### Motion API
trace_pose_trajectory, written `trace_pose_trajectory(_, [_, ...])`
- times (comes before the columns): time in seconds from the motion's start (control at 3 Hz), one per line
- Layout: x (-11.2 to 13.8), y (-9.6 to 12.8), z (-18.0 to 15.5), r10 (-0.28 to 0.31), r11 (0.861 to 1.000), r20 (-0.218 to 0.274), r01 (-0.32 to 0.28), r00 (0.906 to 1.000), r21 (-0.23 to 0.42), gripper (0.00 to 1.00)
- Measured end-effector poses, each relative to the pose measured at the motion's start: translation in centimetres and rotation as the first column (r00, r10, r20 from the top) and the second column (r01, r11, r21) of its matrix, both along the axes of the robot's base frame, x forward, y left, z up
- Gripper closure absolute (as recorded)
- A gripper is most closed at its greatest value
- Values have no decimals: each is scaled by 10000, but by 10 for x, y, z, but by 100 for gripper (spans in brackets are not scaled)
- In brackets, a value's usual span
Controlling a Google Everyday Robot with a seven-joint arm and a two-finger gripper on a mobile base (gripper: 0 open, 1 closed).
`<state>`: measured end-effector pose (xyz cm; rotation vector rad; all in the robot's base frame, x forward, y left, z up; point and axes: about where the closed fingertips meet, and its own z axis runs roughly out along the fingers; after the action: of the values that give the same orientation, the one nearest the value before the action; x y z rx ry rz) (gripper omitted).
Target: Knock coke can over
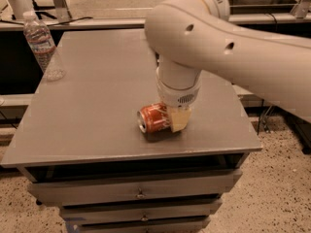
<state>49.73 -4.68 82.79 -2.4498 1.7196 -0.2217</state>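
Grey tabletop [92,110] over a drawer unit [136,191]. The coke can [154,118] lies on its side near the front edge, silver top facing left, with the gripper [178,121] low over the surface at the can's right end. A clear water bottle [43,45] stands upright at the left edge toward the back, well apart from the can.

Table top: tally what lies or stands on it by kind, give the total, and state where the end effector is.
Soda cans: 1, the coke can, lying on its side near the front edge.
Water bottles: 1, the water bottle, upright at the far left corner.
Chip bags: 1, the blue chip bag, toward the back, hidden behind the arm.
Total: 3 things on the table.
The end effector is down at the can's base end.
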Motion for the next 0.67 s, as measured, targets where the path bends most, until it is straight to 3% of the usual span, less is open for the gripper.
trace_pose_trajectory(0.33, [13, -18, -2, 244, 9921, 616, -166, 9978, -1243, 98])
trace_pose_trajectory(0.67, [13, -19, -1, 250, 9918, 629, -169, 9977, -1269, 82])
